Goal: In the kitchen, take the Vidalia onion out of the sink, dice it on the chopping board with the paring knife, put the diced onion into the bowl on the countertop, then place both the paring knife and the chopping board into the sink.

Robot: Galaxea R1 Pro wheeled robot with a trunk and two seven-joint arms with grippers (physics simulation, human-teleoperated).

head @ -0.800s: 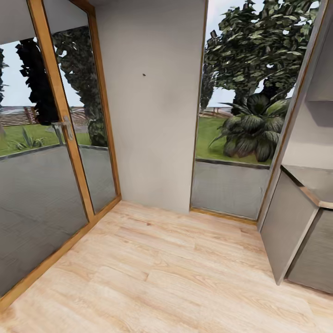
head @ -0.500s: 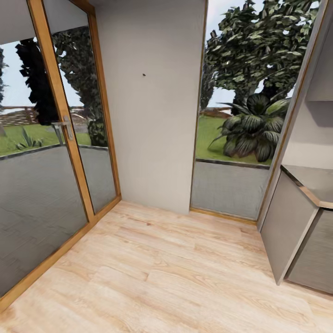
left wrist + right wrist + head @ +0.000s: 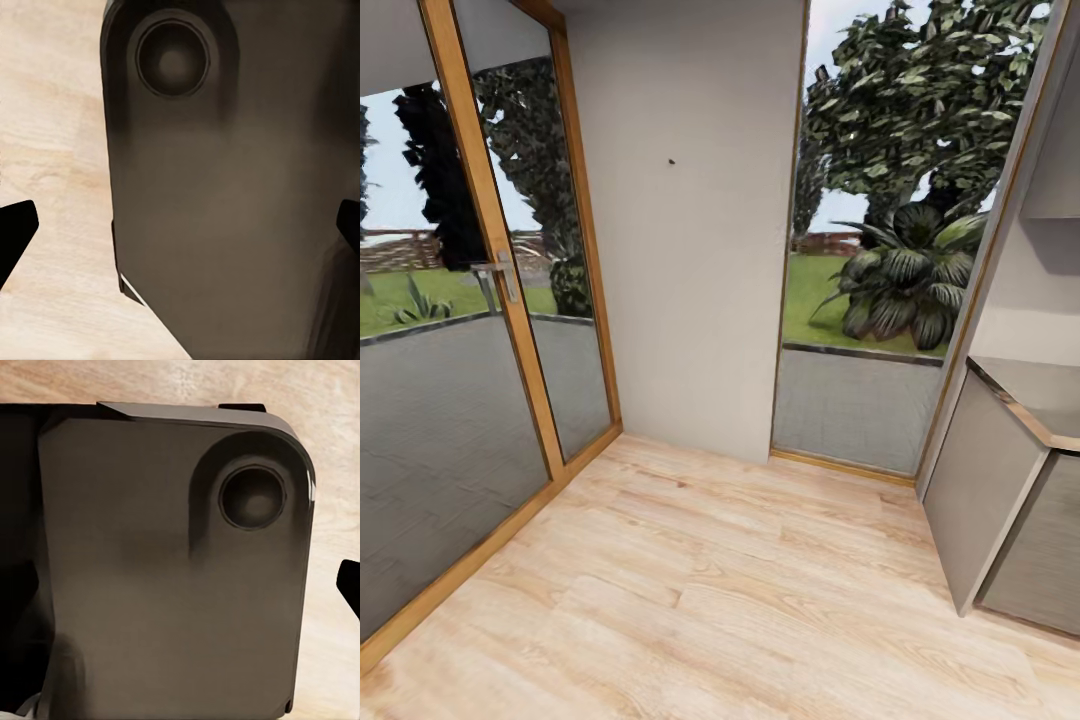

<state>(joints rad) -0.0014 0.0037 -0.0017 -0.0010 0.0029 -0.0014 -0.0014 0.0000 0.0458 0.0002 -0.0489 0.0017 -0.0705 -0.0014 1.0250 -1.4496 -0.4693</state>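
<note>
Grey countertop [image 3: 1050,395] cut off at frame edge | wood floor [image 3: 710,590]

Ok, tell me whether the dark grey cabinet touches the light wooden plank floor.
Touching: the head view shows the cabinet end panel standing directly on the floor.

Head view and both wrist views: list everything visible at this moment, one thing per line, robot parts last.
Floor: one, light wood planks, across the lower half.
Wall panel: one, pale grey, centre, between the glazing.
Glass door: one, wood-framed with a metal handle, at left.
Window: one, wood-framed, right of centre; trees, lawn and a leafy plant outside.
Countertop: one, grey with a light-wood edge, at right.
Cabinets: dark grey, under the countertop.
Robot base: dark, with round recesses, over the wood floor in both wrist views.
Gripper fingertips: black, at the edges of the wrist views.
</note>
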